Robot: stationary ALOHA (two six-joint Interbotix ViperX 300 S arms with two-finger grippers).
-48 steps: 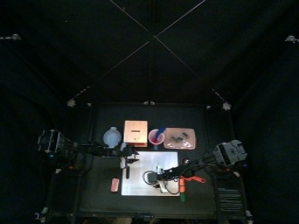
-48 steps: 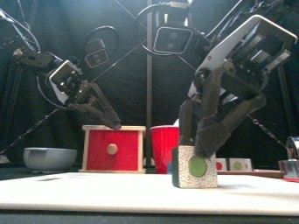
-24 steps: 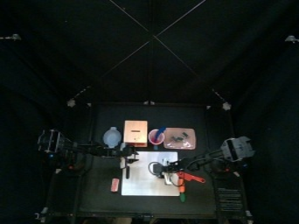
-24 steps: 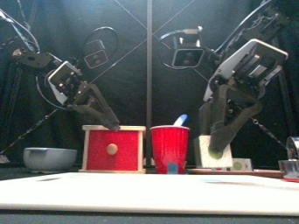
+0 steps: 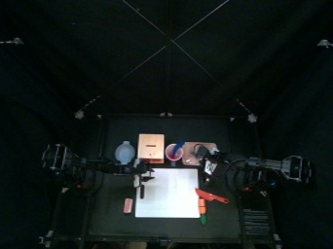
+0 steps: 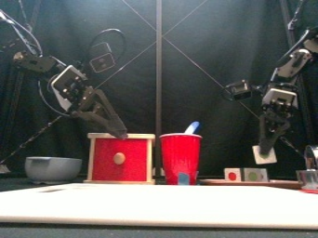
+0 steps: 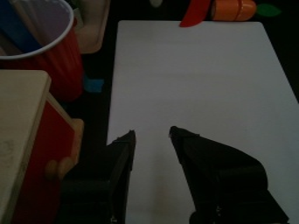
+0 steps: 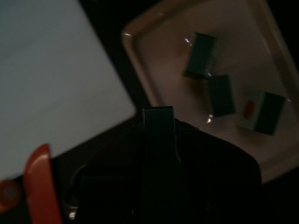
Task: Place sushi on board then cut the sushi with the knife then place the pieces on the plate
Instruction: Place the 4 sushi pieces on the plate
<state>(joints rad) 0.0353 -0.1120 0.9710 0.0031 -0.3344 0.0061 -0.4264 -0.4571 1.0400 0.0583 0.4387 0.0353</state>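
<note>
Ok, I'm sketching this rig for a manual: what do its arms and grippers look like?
The left arm and right arm are black and jointed. The left gripper has two long tapering jaws, grey from outside, black in its wrist view. The right gripper is the same build, with a pale cross-plate above its jaws.

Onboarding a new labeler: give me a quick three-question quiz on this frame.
1. Multiple choice: what does the right gripper hold? A) red knife B) sushi piece C) red cup
2. True or false: sushi lies on the white board.
3. Fill in: in the right wrist view, ____ pieces lie on the pink tray.
Key: 1 B; 2 false; 3 three.
</note>
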